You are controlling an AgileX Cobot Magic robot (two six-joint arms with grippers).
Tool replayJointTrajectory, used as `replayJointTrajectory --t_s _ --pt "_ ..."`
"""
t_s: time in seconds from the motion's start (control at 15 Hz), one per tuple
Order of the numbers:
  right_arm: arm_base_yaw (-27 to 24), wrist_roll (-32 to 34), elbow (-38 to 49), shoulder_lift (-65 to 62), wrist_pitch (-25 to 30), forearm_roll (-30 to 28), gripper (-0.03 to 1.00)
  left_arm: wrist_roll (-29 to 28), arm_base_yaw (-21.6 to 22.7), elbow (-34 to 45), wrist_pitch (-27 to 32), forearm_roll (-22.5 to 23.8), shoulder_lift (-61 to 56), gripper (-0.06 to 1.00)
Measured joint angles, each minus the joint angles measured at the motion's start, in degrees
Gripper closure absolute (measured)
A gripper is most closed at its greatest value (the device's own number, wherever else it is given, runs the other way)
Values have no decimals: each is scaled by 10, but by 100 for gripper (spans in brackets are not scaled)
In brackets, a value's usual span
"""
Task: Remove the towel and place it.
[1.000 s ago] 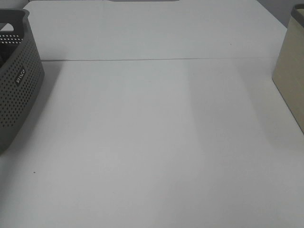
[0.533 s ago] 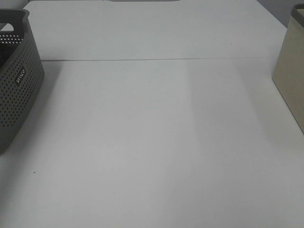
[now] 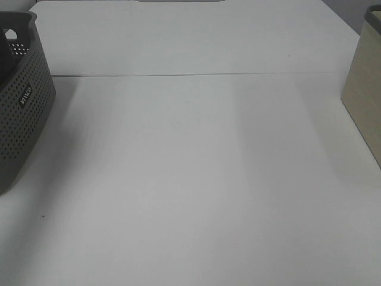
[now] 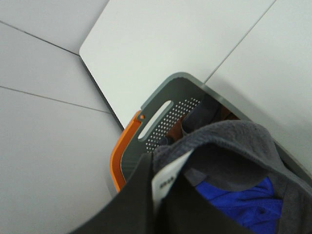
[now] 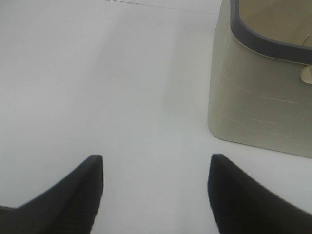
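Your towel [image 4: 229,146] is at the grey basket [image 4: 168,92], drawn up in an arch above its opening. It is a dark charcoal terry cloth with a soft, fuzzy nap, folded over on itself into a thick curved ridge. A plain white label [image 4: 171,176] sits at the edge nearest the camera. Your left gripper [image 4: 157,192] has its fingers pressed together on that labelled edge, pinching the towel.

Under the raised cloth a bright blue fabric [image 4: 243,204] lies in the same basket. Deeper in, more items show only as dim shapes, too hidden to name. The basket's end wall is perforated and has a long handle slot under the rim. An orange rim [image 4: 119,151] curves just outside that end, touching or nearly touching it.

In the high view the grey basket [image 3: 27,113] stands at the left edge of the frame, upper left, on the white table [image 3: 190,179]. Neither arm shows there.

At the right edge of that frame stands a beige container [image 3: 366,107] with a dark grey rim. You cannot tell what it holds, as only a strip of its inner wall shows. Your right gripper [image 5: 156,192] has its fingers spread wide over bare table just beside that container, holding nothing.
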Motion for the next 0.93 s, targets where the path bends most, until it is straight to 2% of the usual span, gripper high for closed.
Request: replayJointTrajectory --t_s 0.2,0.53,0.6,0.73,0.93 --pt "0 0 0 0 0 1 35 -28 -72 -39 8 42 0 94" --pt "0 0 -1 3 -5 19 35 -77 -180 -76 -9 56 25 94" --pt "0 -7 -7 40 -54 58 35 -107 -223 -108 -16 61 64 94" --pt "0 -37 -7 85 -109 113 35 -143 -252 -143 -33 67 96 94" --pt "0 -129 -7 196 -234 242 35 -205 -300 -187 -53 77 144 94"
